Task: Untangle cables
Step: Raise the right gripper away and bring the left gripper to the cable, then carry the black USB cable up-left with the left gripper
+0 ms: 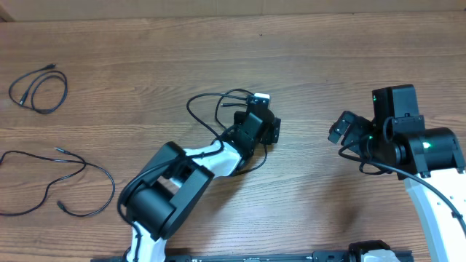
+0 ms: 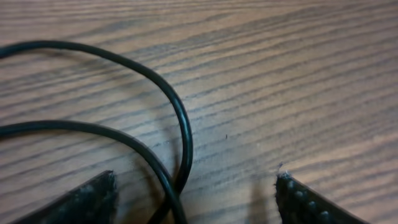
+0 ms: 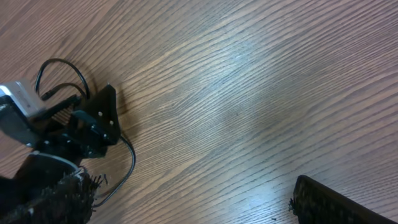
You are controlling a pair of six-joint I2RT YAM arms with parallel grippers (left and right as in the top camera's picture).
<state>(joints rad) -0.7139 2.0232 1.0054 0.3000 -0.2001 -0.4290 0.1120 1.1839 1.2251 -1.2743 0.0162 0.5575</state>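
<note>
Three thin black cables lie on the wooden table. One cable (image 1: 40, 89) is coiled at the far left, a second cable (image 1: 62, 182) sprawls at the left front. The third cable (image 1: 207, 102) loops in the middle, under my left gripper (image 1: 251, 124). In the left wrist view this cable (image 2: 180, 124) crosses over itself between the open jaws of my left gripper (image 2: 196, 190), nearer the left finger (image 2: 87, 202), with neither finger touching it. My right gripper (image 1: 342, 131) hovers open to the right, and nothing lies between its fingertips (image 3: 193, 202).
The right wrist view shows the left gripper's black body (image 3: 87, 130) and the middle cable's strand (image 3: 127, 162) beside it. Thicker black wires run along the right arm (image 1: 422, 145). Bare wood lies between the two grippers.
</note>
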